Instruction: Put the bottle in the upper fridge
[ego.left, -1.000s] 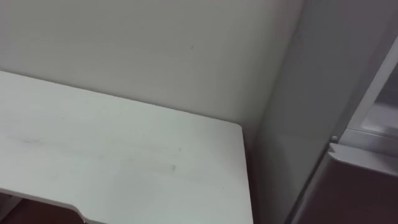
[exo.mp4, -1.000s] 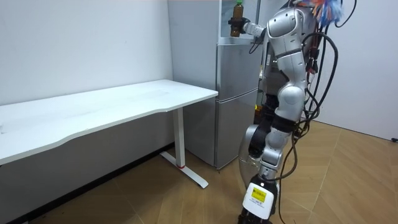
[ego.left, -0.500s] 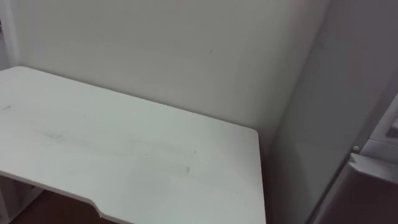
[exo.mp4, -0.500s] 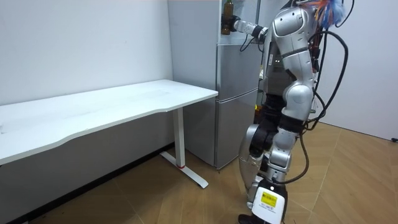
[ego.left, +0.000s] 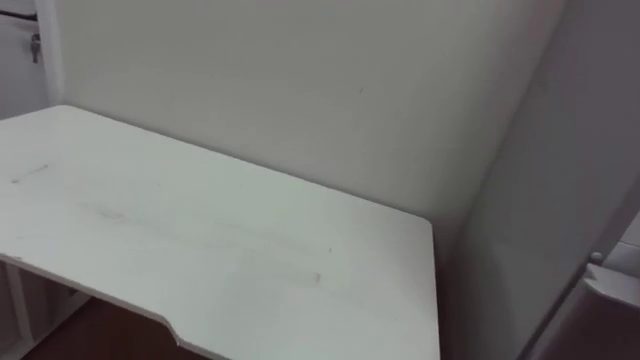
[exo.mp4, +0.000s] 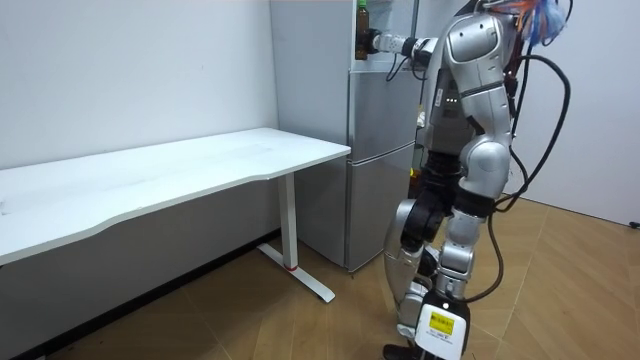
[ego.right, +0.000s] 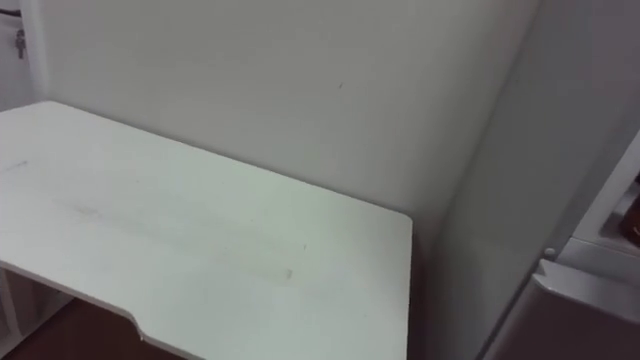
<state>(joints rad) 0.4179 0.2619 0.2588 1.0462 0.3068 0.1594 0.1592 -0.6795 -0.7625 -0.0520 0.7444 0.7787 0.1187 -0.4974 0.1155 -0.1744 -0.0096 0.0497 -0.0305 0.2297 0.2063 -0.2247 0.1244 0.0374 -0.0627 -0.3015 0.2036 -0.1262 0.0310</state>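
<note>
Fingers (exo.mp4: 363, 46): curling round the lower part of the bottle and holding it, as far as the distant room view is showing.
Right hand (exo.mp4: 370, 44): extending at the end of a raised, nearly level arm into the open upper compartment (exo.mp4: 385, 25) of the fridge (exo.mp4: 380, 150).
Bottle (exo.mp4: 361, 18): dark with a greenish top, standing upright in the right hand inside the upper compartment's opening, above the top edge of the grey lower door (exo.mp4: 383, 110). Whether its base is resting on the shelf I cannot tell.
Fridge: standing against the wall (ego.left: 300, 90), just beside the desk's end, on the room view's right of it. Its grey side is showing along the right edge of the eye views.
Desk (ego.left: 200, 240): white, running along the wall, its far corner lying close to the fridge's side.
Robot: standing on the wooden floor (exo.mp4: 300, 320) close before the fridge, knees bending a little, body facing the room view's left.
</note>
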